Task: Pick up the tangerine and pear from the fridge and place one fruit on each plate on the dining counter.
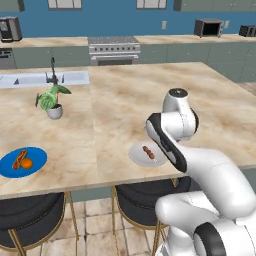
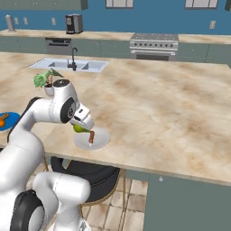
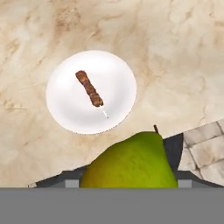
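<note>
Closest to the hand camera sits the pear (image 3: pixel 131 162), yellow-green with a short dark stem, pinched in the gripper (image 2: pixel 80 127) and held above the near edge of the worktop (image 1: pixel 150 95). Just beyond it lies the white plate (image 3: pixel 91 92), flat on the beige marbled stone, carrying a brown sausage-like stick (image 3: pixel 89 89) across its middle. From the right base camera the pear shows as a green lump under the white hand, hanging at the far left rim of that plate, apart from it. Farther left on the same worktop rests the blue plate (image 1: pixel 10 165), holding the tangerine (image 1: pixel 26 162) beside a reddish sausage piece (image 1: pixel 19 158). A small potted plant (image 1: pixel 52 100) stands behind the blue plate, near the sink (image 1: pixel 30 79). Dark round stools (image 1: pixel 145 200) are tucked under the worktop's near side.
</note>
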